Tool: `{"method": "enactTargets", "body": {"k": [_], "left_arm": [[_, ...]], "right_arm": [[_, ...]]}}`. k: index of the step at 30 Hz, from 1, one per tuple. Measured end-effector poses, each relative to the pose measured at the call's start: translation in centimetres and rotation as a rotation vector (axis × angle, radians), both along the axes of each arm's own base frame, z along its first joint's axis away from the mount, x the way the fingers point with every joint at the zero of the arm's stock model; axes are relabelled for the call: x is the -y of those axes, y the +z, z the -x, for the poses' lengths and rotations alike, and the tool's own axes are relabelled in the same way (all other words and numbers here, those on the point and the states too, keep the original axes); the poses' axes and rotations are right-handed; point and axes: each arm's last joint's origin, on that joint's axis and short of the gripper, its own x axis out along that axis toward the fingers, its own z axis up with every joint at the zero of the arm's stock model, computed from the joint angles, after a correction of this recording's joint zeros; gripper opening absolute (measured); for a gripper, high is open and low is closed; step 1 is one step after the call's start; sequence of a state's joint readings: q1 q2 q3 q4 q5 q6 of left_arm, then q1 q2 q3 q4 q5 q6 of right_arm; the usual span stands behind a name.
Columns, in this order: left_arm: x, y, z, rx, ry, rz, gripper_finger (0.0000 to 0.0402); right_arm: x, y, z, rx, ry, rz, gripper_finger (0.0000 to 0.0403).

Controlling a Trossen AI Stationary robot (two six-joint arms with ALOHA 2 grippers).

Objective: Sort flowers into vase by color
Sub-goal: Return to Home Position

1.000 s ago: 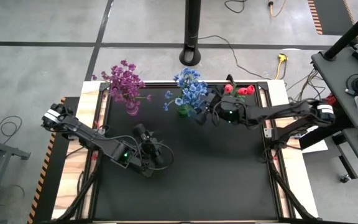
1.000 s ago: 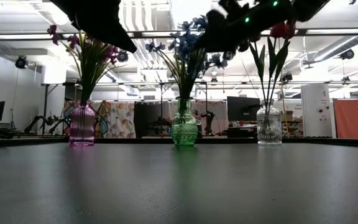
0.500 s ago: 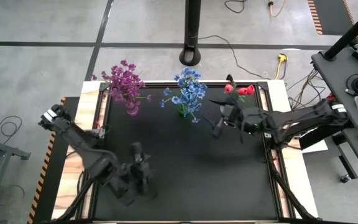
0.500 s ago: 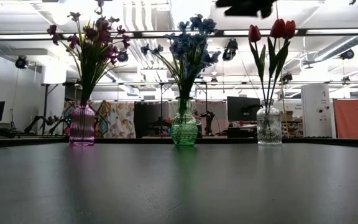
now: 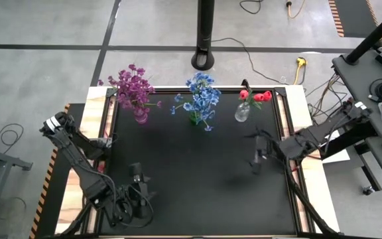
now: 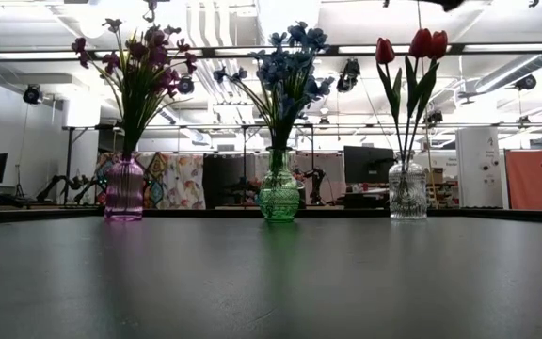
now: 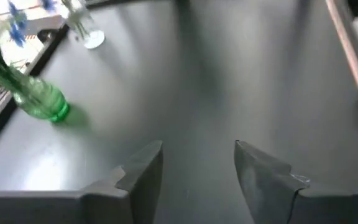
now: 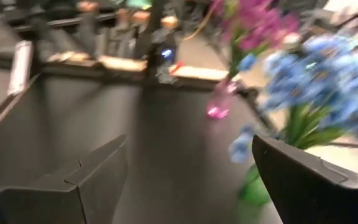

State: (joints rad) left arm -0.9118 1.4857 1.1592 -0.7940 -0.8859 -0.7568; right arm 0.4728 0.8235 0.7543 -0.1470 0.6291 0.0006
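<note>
Purple, blue and red flowers [image 5: 203,98] stand sorted in three vases [image 6: 278,196] at the far edge. My left gripper [image 7: 197,146] and right gripper [image 8: 190,142] gape empty; homing, I judge, needs only folding back clear of them.

Purple flowers [image 6: 144,61], blue flowers [image 6: 288,61] and red tulips [image 6: 426,43] stand upright in separate vases [image 6: 278,196].
</note>
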Motion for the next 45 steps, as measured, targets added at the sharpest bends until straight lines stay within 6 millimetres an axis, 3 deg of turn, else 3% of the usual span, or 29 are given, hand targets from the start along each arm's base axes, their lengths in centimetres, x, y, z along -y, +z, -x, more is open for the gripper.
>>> {"method": "enactTargets", "body": {"k": [7, 11, 16, 24, 29, 38, 45], "left_arm": [[-2.1, -4.3, 1.7, 0.012, 0.015, 0.076, 0.0109], [-3.5, -5.0, 2.8, 0.115, -0.084, 0.128, 0.0054], [-7.0, -6.4, 4.3, 0.222, -0.096, 0.173, 0.0005], [-12.6, -7.2, 4.5, 0.411, -0.200, 0.187, 0.0001], [-15.7, -8.1, 4.5, 0.402, -0.241, 0.174, 0.0000], [-18.0, -9.2, 5.4, 0.412, -0.206, 0.136, 0.0000], [-19.1, -11.2, 6.8, 0.432, -0.166, 0.158, 0.0000]], "right_arm": [[-0.3, -2.7, 3.6, -0.023, 0.141, -0.108, 0.0326], [0.1, -3.6, 4.8, 0.051, 0.278, -0.165, 0.0326], [0.9, -5.5, 5.5, 0.157, 0.309, -0.165, 0.0326], [2.7, -7.0, 5.2, 0.273, 0.303, -0.152, 0.0326], [4.2, -7.6, 4.6, 0.259, 0.273, -0.089, 0.0326], [6.4, -7.6, 4.3, 0.267, 0.208, 0.051, 0.0326], [7.9, -7.8, 4.6, 0.342, 0.170, 0.137, 0.0326]]}}
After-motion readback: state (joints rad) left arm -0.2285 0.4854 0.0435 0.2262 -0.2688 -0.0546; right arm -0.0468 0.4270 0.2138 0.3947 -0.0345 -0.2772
